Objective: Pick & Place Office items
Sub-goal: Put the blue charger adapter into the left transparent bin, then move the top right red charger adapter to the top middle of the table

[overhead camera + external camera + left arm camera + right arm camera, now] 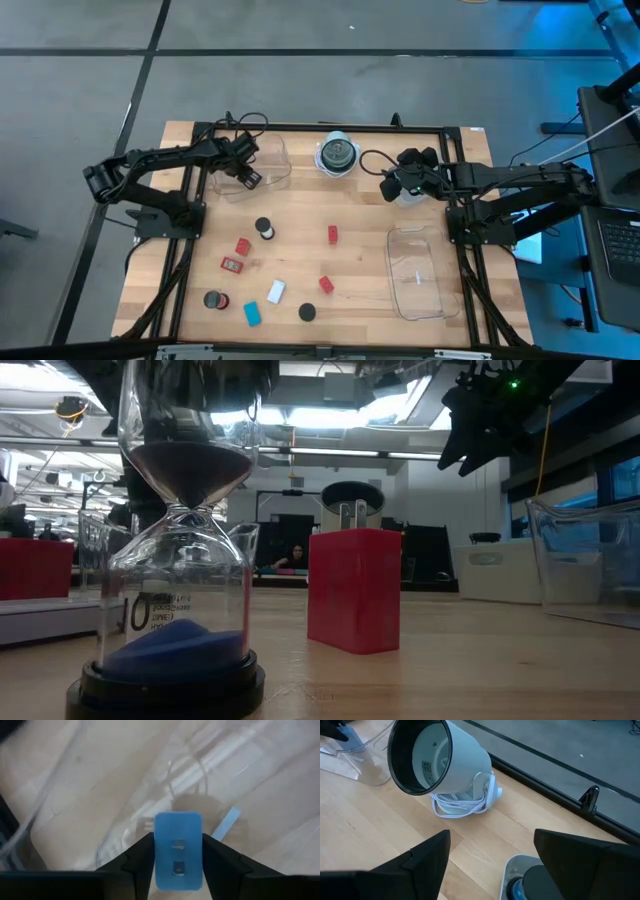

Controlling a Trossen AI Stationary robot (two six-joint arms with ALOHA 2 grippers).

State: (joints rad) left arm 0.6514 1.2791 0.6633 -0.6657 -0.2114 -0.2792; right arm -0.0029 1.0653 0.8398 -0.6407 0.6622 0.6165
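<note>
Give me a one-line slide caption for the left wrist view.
Left tool holding a blue block between its fingers above a clear plastic tray on the wooden table.

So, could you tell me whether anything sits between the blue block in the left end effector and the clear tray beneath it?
Nothing visible does. The left end effector holds the flat blue rectangular block between its fingers directly above the clear plastic tray at the table's far left, with only open air below. The right end effector waits beside the black-rimmed lamp.
</note>
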